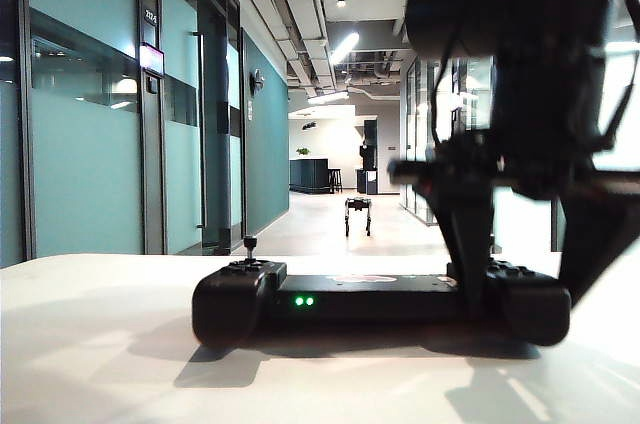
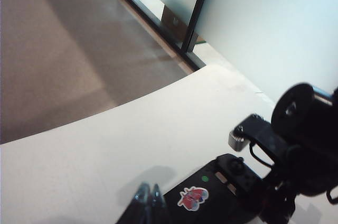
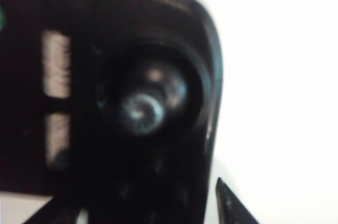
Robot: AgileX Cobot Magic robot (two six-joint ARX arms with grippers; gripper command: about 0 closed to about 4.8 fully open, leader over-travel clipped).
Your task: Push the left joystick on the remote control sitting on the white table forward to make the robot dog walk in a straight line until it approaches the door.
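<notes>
Two grippers: the left gripper (image 2: 148, 196) hangs above the worktop (image 1: 90, 344), high up and off toward the left end of the remote control (image 1: 380, 299). Its tips are almost together and hold nothing. The right gripper (image 1: 525, 284) is spread wide over the right end of the remote.
Right gripper's job: it looks like it sits there to stop the remote sliding, but I cannot tell if it presses on it.
Remote control: it lies flat on the worktop and faces down the hallway (image 1: 320, 229), so pushing a stick forward points the same way the dog should go.
Left joystick: the left joystick (image 1: 250, 244) stands straight up on the end near the green lights (image 1: 303, 301). Nothing touches it.
Robot dog: the robot dog (image 1: 358, 214) stands far off on the hallway floor.
Next move: the closed left tips look ready to work as one finger and nudge the stick forward.
</notes>
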